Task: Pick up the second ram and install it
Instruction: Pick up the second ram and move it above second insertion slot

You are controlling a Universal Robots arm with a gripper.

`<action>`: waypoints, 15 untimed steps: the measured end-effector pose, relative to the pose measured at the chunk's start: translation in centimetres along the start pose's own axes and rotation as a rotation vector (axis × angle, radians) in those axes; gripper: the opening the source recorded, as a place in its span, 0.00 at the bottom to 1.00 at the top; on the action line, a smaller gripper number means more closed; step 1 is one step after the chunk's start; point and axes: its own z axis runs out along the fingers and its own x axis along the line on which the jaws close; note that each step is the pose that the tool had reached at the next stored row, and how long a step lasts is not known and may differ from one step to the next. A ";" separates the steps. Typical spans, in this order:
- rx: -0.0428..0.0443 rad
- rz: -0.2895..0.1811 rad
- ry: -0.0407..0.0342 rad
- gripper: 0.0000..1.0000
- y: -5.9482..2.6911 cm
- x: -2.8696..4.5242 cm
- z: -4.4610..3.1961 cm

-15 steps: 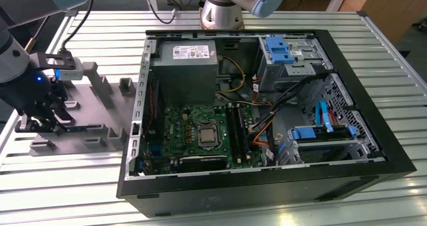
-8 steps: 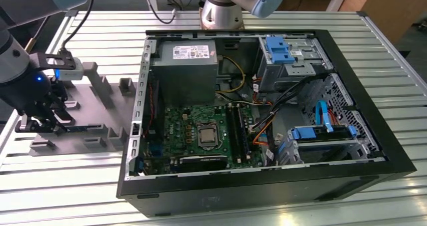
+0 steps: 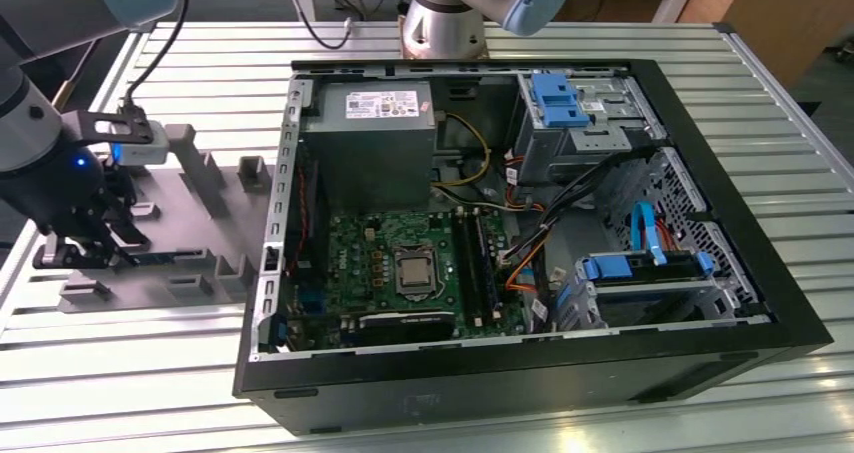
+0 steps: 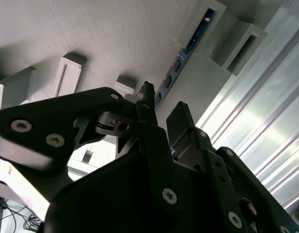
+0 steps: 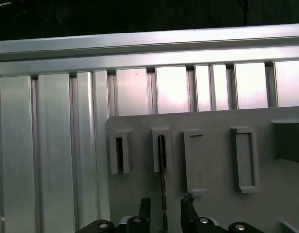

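The second ram (image 5: 163, 184) is a thin blue stick standing on edge in a slot of the grey holder plate (image 5: 212, 160). In the second wrist view the second ram (image 4: 181, 58) runs from a slot block down to the fingers. My gripper (image 5: 165, 206) is open and straddles the near end of the stick, with a gap on each side between it and the dark fingertips (image 5: 144, 204). In the exterior view my gripper (image 3: 107, 256) hangs low over the holder plate (image 3: 200, 188) at the exterior view's left, with the second ram (image 3: 167, 257) beside it.
The open computer case (image 3: 747, 303) fills the middle of the slatted metal table (image 3: 134, 393). Inside it lie the green motherboard (image 3: 387, 243), a grey power supply (image 3: 380, 133), orange and black cables (image 3: 527, 258) and light-blue drive brackets (image 3: 561, 98). Several raised slot blocks (image 5: 244, 158) stand on the holder.
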 end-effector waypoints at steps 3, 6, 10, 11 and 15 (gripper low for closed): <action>-0.0001 0.000 0.0000 0.38 0.00 0.02 0.36; -0.0003 0.000 0.0002 0.38 0.00 0.02 0.39; -0.0001 0.000 0.0001 0.36 0.00 0.02 0.42; -0.0001 0.000 0.0001 0.30 0.00 0.02 0.44; -0.0001 0.000 0.0005 0.30 0.00 0.03 0.71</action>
